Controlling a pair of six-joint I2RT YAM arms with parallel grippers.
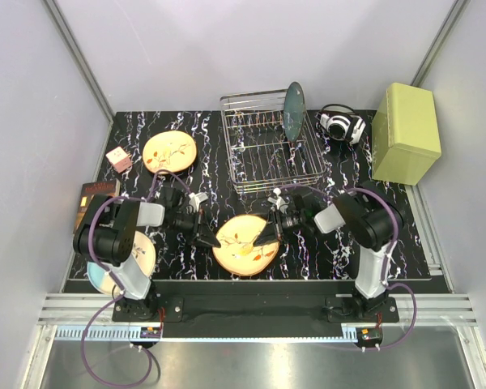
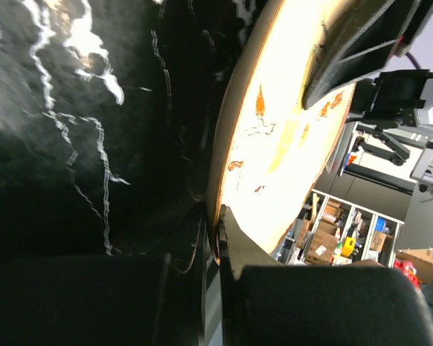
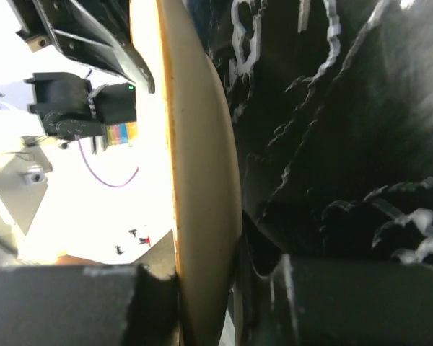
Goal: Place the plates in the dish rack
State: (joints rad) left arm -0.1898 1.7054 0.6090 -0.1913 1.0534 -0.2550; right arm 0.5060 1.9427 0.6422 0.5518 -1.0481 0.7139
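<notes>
Plate (image 1: 245, 245) near the desk's (image 1: 340, 174) front edge, centre; my left claw (image 1: 211, 240) and right claw (image 1: 265, 235) each pinch an opposite rim, the left likely to let go now and the right to lift it alone to the rack (image 1: 259, 154).

Both arms bent low, reaching toward middle, facing each other. Left gripper (image 1: 207, 239) fingers (image 2: 79, 299) pinch tan plate (image 1: 245, 250) rim. Right gripper (image 1: 266, 236) fingers (image 3: 65, 303) pinch other side of same rim. Wrists rolled sideways.
</notes>
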